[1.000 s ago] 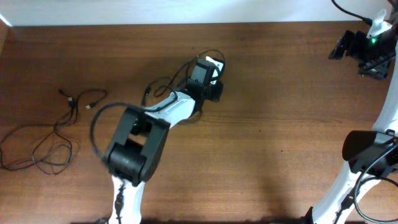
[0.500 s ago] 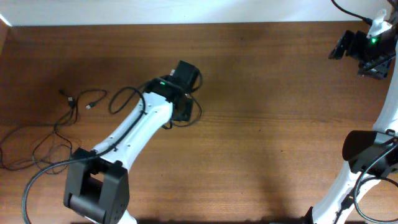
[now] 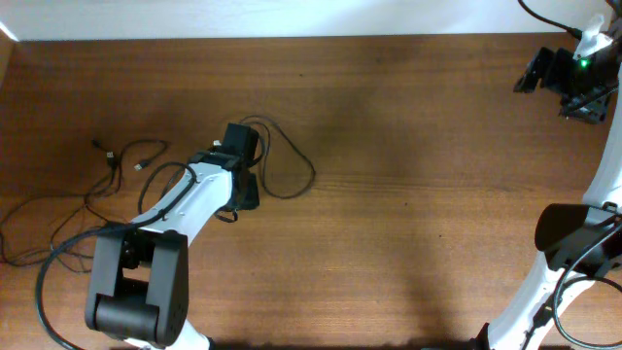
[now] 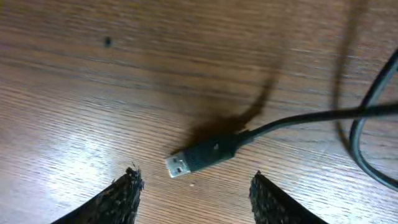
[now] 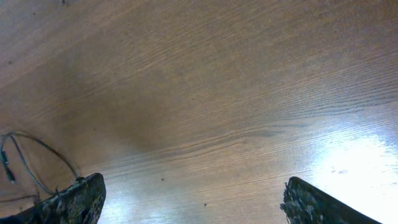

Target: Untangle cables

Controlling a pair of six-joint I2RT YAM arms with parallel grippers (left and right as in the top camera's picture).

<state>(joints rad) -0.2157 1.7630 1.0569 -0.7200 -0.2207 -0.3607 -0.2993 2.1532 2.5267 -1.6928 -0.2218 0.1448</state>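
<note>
Black USB plug (image 4: 199,155), silvery tip, lies flat on the wooden tabletop (image 4: 93,81), directly between your left hand's fingertips (image 4: 127,193). The left hand (image 3: 239,165) is spread, both tips clear of the plug, nothing held. It sits left of the tabletop's centre, somewhat nearer the far edge. Judgement: you're lined up to pinch a loose end, since the plug is the firmest part to hold and an end is what pulls free of a tangle.

Cord (image 4: 311,116) runs from the plug toward the wrist view's right side, then curls into a loop (image 3: 290,167) lying just beside the hand, on the side toward the right edge. The loop looks open, a single strand, with no knot I can make out from overhead.

Second lot: a loose bunch (image 3: 68,228) by the left edge, thin strands crossing, small plug ends (image 3: 109,154) on its far side. It's well apart from the loop. How many cords are in it, can't tell.

Right hand (image 5: 196,205) hangs over the far right corner, fingers wide apart, empty, bare wood beneath. Probably out there to stay clear of your left arm's reach.

Next, as I read it: lower and close on the plug. Risk: the low, flat plug may skid off the tips.
</note>
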